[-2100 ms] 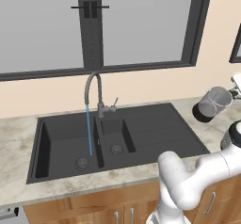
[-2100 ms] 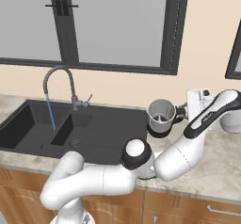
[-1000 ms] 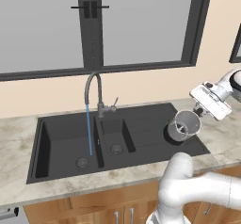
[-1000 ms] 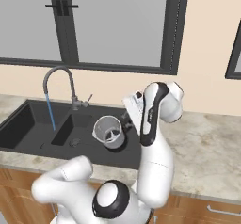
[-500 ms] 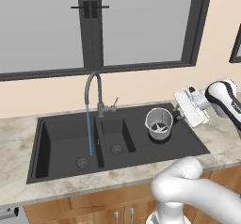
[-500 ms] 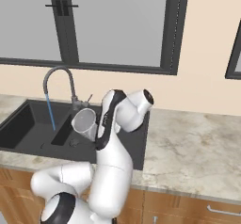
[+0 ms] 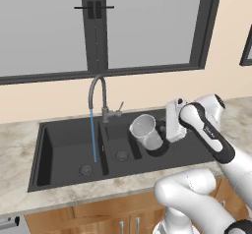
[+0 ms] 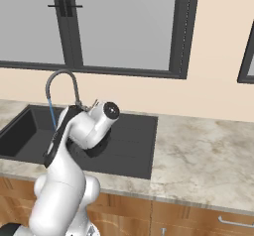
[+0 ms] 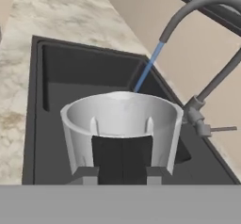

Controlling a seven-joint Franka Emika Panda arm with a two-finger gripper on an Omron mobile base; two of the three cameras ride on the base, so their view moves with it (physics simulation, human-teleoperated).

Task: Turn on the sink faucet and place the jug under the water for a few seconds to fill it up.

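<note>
Jug [image 7: 145, 131] held tilted above sink [image 7: 64, 152], over smaller right basin, mouth turned toward faucet; clear wall and black handle side seen close in hand view [image 9: 121, 129]. Gripper [image 7: 165, 130] clenched on jug at handle side. Water [image 7: 92, 135] seen as thin blue stream falling from sink faucet [image 7: 98, 96] into left basin, apart from jug. Faucet stem and side lever stood between jug and stream. Drainboard [image 8: 134, 141] partly hidden by white arm. Marble counter [image 8: 208, 153] and dark-framed window [image 7: 98, 26] noted around
</note>
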